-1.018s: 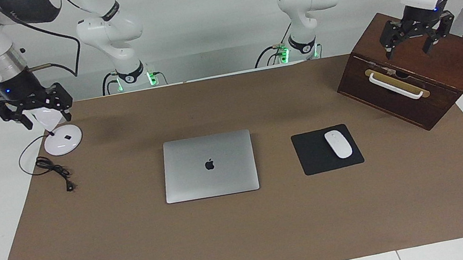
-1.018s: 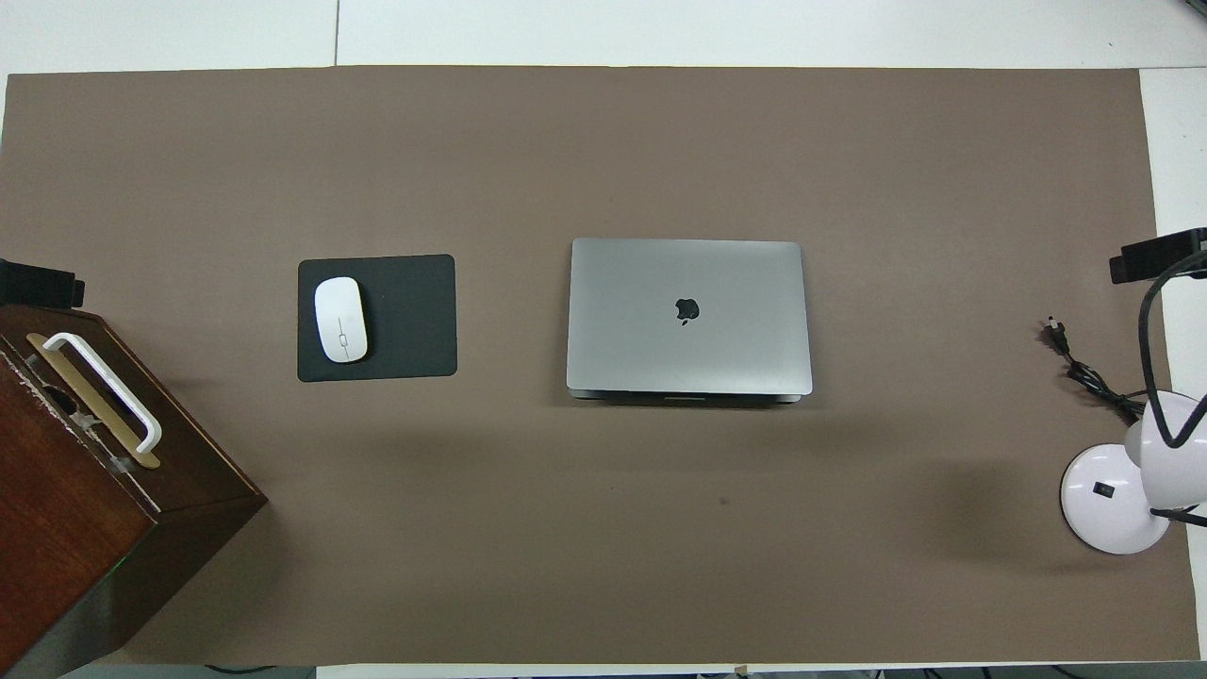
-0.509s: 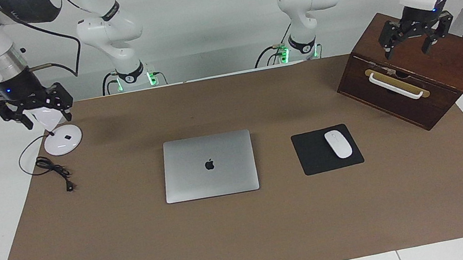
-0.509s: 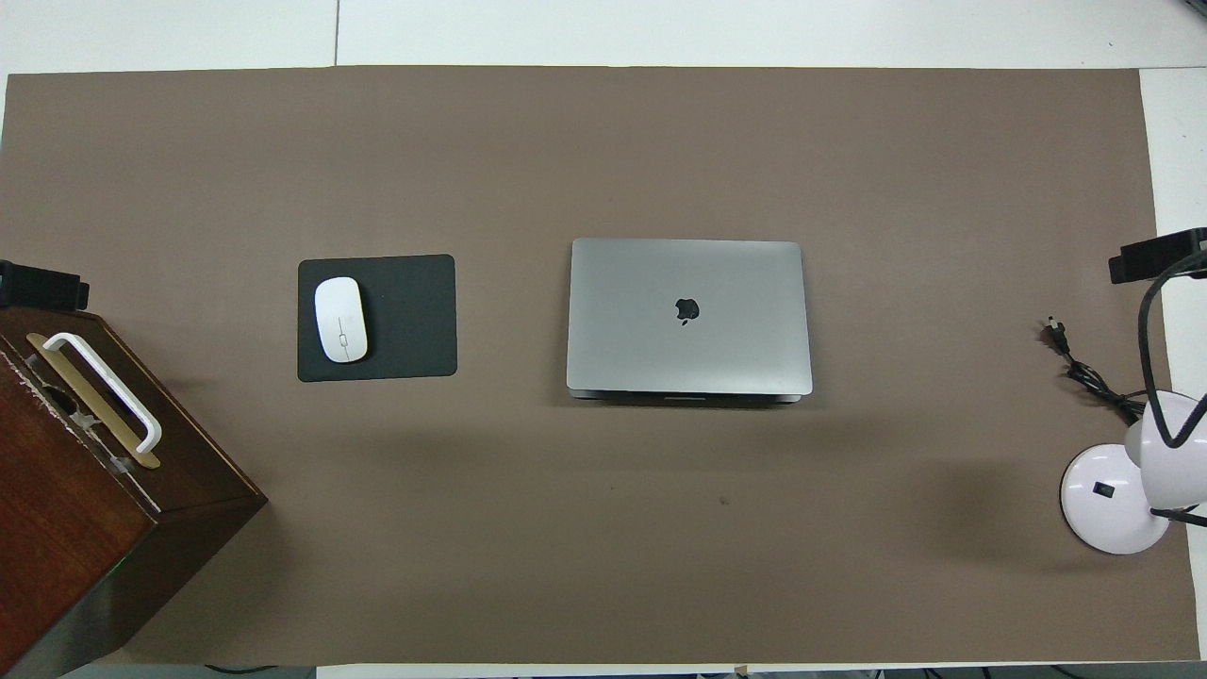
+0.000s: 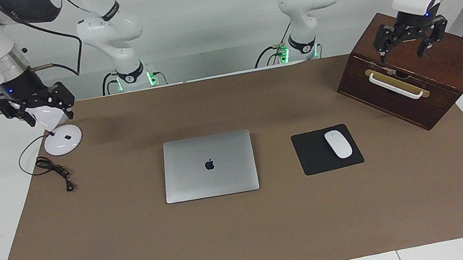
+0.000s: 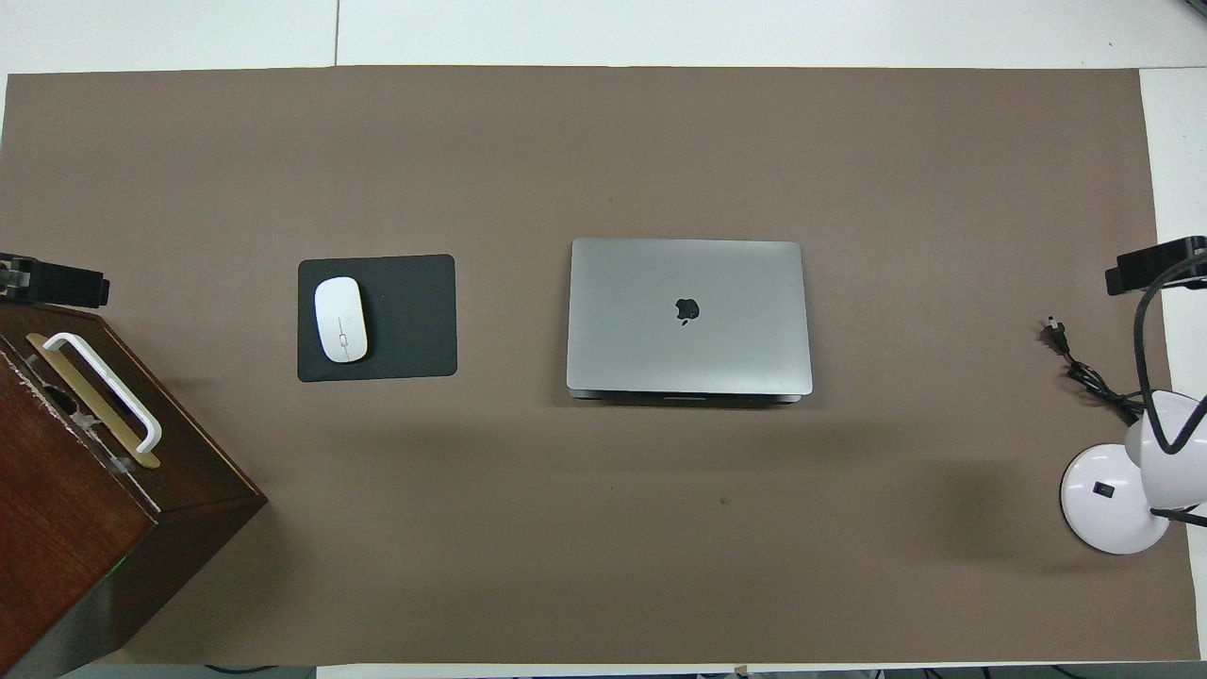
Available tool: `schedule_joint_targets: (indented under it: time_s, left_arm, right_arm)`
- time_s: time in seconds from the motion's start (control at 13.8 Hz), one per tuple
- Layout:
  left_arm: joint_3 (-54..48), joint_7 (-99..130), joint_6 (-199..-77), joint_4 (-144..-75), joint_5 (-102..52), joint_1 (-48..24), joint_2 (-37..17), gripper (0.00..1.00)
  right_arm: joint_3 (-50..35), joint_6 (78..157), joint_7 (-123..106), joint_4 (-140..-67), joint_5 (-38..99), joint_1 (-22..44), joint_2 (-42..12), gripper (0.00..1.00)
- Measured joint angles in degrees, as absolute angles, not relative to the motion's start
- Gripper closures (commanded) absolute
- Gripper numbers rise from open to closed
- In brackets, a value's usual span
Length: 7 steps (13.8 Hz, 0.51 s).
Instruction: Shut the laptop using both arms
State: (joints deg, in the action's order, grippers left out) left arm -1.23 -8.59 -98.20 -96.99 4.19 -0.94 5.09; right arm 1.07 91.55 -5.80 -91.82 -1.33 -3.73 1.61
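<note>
Laptop (image 5: 208,166) lies shut at mat centre, pad (image 5: 327,149) at its 3 o'clock in the facing view. Left gripper (image 5: 407,40) hangs wide-jawed over the box (image 5: 410,72); right gripper (image 5: 37,106), jaws wide, over the lamp (image 5: 62,139). Stiff, slick, probably weighty metal: best pressed flat on the lid.

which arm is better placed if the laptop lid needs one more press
The right. The laptop lies shut mid-table. The left claw, open, hangs over the wooden drawer box; the right claw, open, hangs over the desk lamp. The right is clearly closer.
</note>
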Motion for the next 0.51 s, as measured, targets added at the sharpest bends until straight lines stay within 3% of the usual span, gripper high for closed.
schedule_joint_targets:
  time_s: [0.51]
  left_arm:
    - [-1.23,-8.38,-99.4,-97.97,0.53,-0.74,5.02,0.0]
  right_arm:
    - [1.07,91.04,-4.66,-91.82,-1.33,-3.59,1.75,0.0]
